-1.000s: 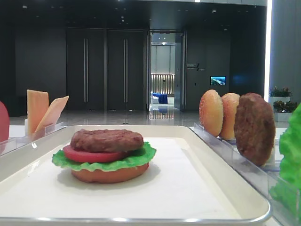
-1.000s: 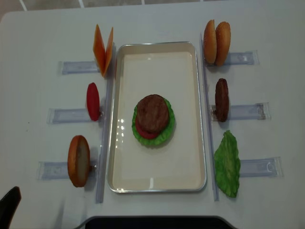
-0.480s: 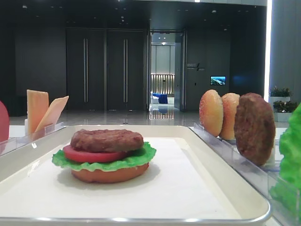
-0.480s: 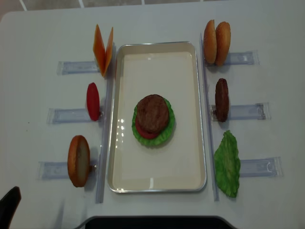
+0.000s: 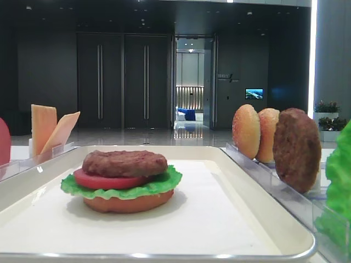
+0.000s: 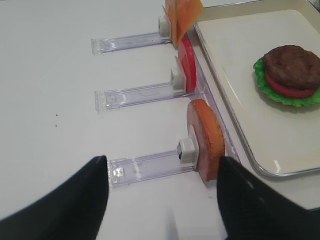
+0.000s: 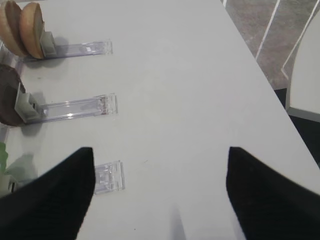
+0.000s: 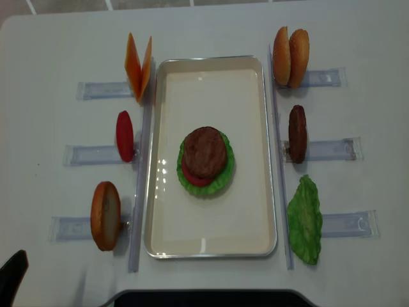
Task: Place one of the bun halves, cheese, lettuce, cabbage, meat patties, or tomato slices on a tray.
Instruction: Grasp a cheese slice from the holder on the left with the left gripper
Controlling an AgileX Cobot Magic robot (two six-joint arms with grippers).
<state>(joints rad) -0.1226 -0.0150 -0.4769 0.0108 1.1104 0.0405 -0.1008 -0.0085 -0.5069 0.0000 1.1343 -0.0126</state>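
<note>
Right now your left tool (image 6: 162, 200) hangs well above the tabletop (image 8: 51, 51) with its fingers spread wide and nothing between them, just short of the flat bun half (image 6: 206, 138) standing on edge in its clear rack (image 6: 145, 167). Your right tool (image 7: 160, 195) is likewise spread and holds nothing, near the racks on the other side. You can see the tray (image 8: 211, 83) carrying a stack: bun bottom (image 5: 129, 201), lettuce (image 8: 220, 182), tomato slice (image 5: 104, 179), meat patty (image 8: 204, 152) on top. Both cheese slices (image 8: 138, 66) lean in a V at the tray's far left corner, outside it.
</note>
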